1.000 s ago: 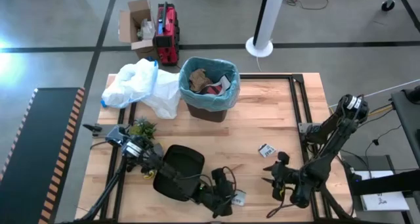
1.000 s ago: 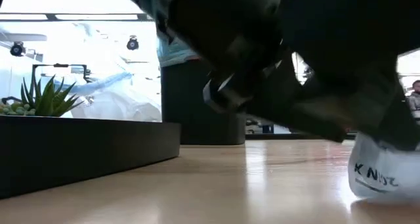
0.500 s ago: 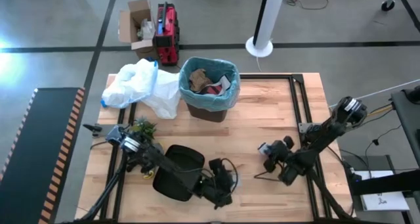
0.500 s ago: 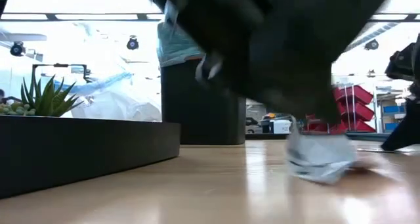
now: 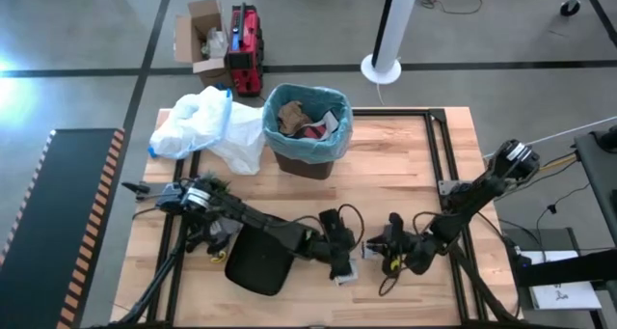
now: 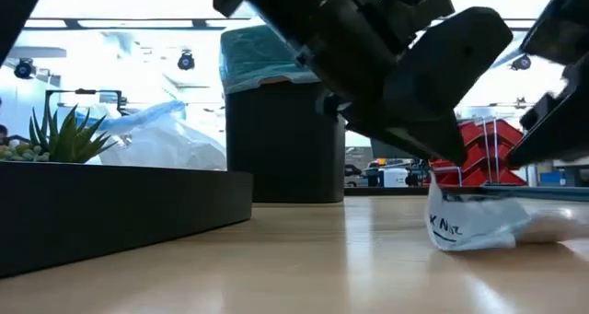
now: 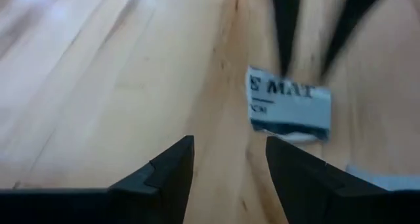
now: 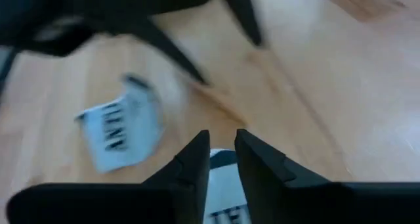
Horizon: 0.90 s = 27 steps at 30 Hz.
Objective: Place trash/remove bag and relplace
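Note:
The dark bin (image 5: pixel 308 160) stands at the table's far middle, lined with the light-blue bag (image 5: pixel 335 136). Brown paper trash (image 5: pixel 289 115) lies inside it. My left gripper (image 5: pixel 347 264) hangs low over the table's near middle, open, with bare wood between its fingers (image 7: pixel 164 175). My right gripper (image 5: pixel 374 254) faces it from the right, shut on a white printed packet (image 7: pixel 289 106). A second white packet (image 8: pixel 121 129) lies flat on the wood beside the two grippers, and no gripper touches it. My right gripper pinches the white packet's edge (image 8: pixel 220 178) between its two fingers. The fingers (image 7: pixel 283 40) slant down from the table's right. The packet's printed face sticks out past the fingertips, low over the wood. I cannot tell whether it touches the table.
A black tray (image 5: pixel 258 263) with a green plant (image 6: pixel 60 134) behind it sits at the near left, under my left arm. A white plastic bag (image 5: pixel 207 126) lies left of the bin. The table's right half (image 5: pixel 415 165) is bare wood.
My left gripper has moved away from the near edge and a little right, toward the right gripper. My right gripper went toward the far edge, to the packet lying well short of it. It then came left and down toward the left gripper, and the packet left its place with it.

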Motion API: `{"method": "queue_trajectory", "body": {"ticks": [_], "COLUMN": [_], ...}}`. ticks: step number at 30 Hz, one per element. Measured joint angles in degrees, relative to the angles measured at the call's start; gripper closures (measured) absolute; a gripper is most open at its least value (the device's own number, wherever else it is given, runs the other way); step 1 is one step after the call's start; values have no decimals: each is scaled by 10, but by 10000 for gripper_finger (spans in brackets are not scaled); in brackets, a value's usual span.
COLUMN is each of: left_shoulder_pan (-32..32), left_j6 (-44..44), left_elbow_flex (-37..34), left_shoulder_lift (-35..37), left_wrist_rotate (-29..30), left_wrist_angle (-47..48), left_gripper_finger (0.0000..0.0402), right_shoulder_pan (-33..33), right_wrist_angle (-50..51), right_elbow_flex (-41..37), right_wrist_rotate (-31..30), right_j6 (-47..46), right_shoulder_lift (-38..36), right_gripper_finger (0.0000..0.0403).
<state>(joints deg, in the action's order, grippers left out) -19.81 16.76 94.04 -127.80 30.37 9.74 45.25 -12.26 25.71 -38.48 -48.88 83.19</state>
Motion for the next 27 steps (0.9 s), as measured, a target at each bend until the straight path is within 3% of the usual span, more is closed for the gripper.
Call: {"method": "queue_trajectory", "body": {"ticks": [8, 15, 20, 27], "left_shoulder_pan": [12, 35, 35, 37], "left_j6": [-42, -14, -12, -10], "left_elbow_flex": [0, 0, 0, 1], "left_shoulder_lift": [-23, -51, -74, -110], "left_wrist_rotate": [0, -1, -16, -11], "left_wrist_angle": [-114, -166, -188, -198], "left_gripper_finger": [240, 259, 272, 285], "right_shoulder_pan": [53, 50, 42, 38], "right_wrist_angle": [151, 165, 172, 178], "right_elbow_flex": [81, 128, 141, 145], "right_wrist_rotate": [1, -12, -71, -75], "right_j6": [69, 92, 41, 28], "right_shoulder_lift": [38, 152, 202, 208], "right_gripper_finger": [266, 212, 208, 221]}}
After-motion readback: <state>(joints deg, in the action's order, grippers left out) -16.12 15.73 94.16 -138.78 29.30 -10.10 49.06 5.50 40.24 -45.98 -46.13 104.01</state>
